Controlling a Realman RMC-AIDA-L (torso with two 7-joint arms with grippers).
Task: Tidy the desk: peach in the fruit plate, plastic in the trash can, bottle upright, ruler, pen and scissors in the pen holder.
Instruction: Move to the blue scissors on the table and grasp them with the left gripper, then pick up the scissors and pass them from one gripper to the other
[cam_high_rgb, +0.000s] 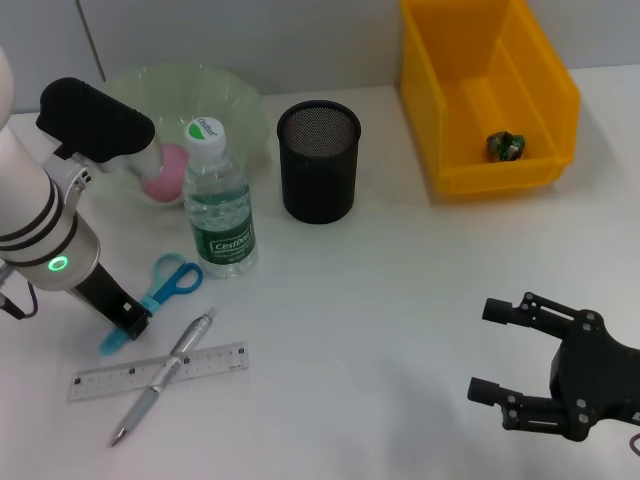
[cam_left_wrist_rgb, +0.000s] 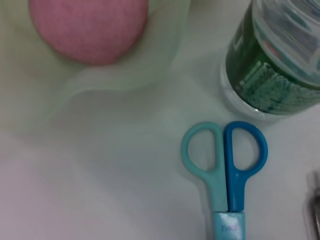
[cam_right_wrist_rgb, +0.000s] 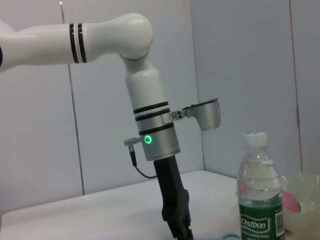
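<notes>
Left gripper (cam_high_rgb: 128, 322): we're seeing it down at the scissors (cam_high_rgb: 165, 284) blade end, at 8 o'clock from the bottle (cam_high_rgb: 219, 200); grip state we can't tell, fingers hidden.
Right gripper (cam_high_rgb: 515, 365): hanging idle at 4 o'clock of the desk, fingers spread, holding nothing.
Scissors: lying flat, handles pointing to the bottle; likely the item being picked for the holder (cam_high_rgb: 318, 162).
Pen (cam_high_rgb: 165, 374), ruler (cam_high_rgb: 158, 371): crossing each other at 6 o'clock of the scissors, waiting.
Peach (cam_high_rgb: 167, 172): sitting in the plate (cam_high_rgb: 235, 101), done.
Plastic (cam_high_rgb: 505, 146): lying in the bin (cam_high_rgb: 455, 60).
</notes>
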